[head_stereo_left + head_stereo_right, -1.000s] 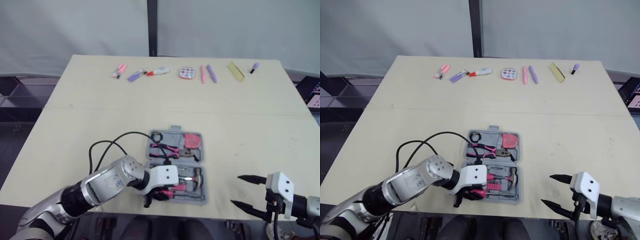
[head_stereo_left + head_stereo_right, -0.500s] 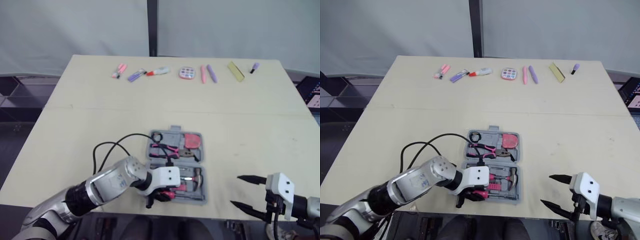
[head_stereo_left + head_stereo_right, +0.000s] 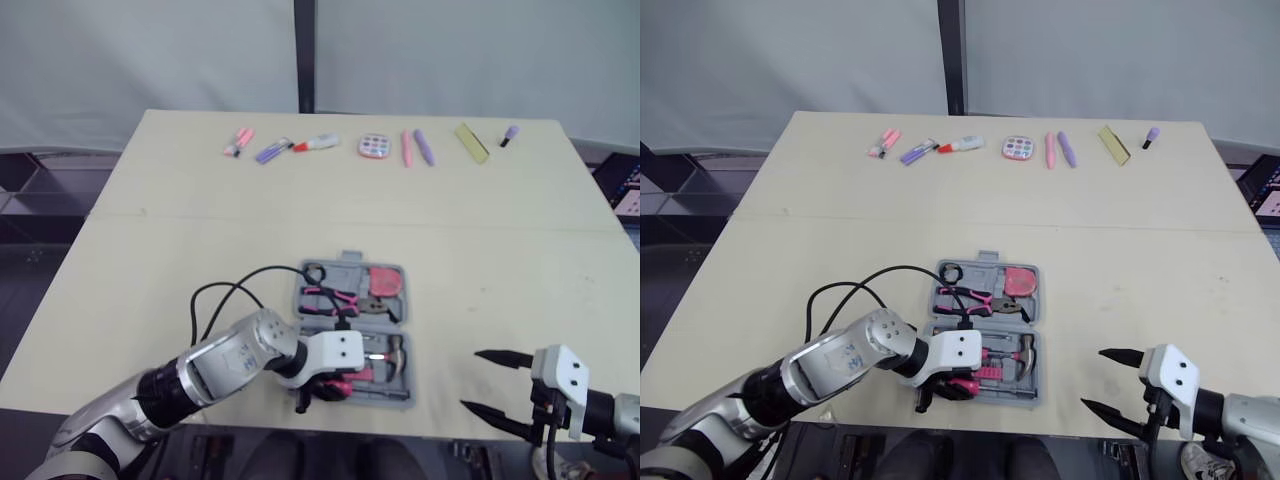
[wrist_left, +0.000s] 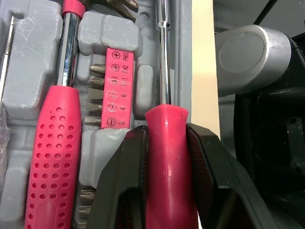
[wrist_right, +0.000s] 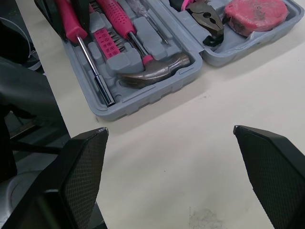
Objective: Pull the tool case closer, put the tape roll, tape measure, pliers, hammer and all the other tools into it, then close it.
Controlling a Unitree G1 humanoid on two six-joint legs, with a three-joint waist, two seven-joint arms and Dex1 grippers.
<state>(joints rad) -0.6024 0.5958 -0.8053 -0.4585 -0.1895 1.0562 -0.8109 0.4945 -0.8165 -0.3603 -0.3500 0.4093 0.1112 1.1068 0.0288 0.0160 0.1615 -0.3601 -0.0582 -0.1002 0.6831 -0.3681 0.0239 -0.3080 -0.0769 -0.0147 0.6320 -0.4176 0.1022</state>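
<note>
Our left arm has slid a little closer to the tool case (image 3: pixel 346 264) since a second ago. The case and our right gripper (image 3: pixel 476 381) have not moved.

The case lies open on the table (image 3: pixel 150 250), and its near half sits by the table's near edge. Our right gripper hangs well off to the right of the case, with its two fingers spread wide and nothing in them.

Our left gripper (image 4: pixel 167 138) is at the near left corner of the case. Its fingers are squeezed tight on the fat pink handle of a screwdriver (image 4: pixel 165 162). The thin metal rod of the screwdriver lies along the groove by the near wall of the case, just beside the pink bit holder (image 4: pixel 118 86).

We think the screwdriver is light and stiff. Its smooth handle could slip, so the fat part is the best place to hold. The hammer (image 5: pixel 152 71) already rests in the case.
</note>
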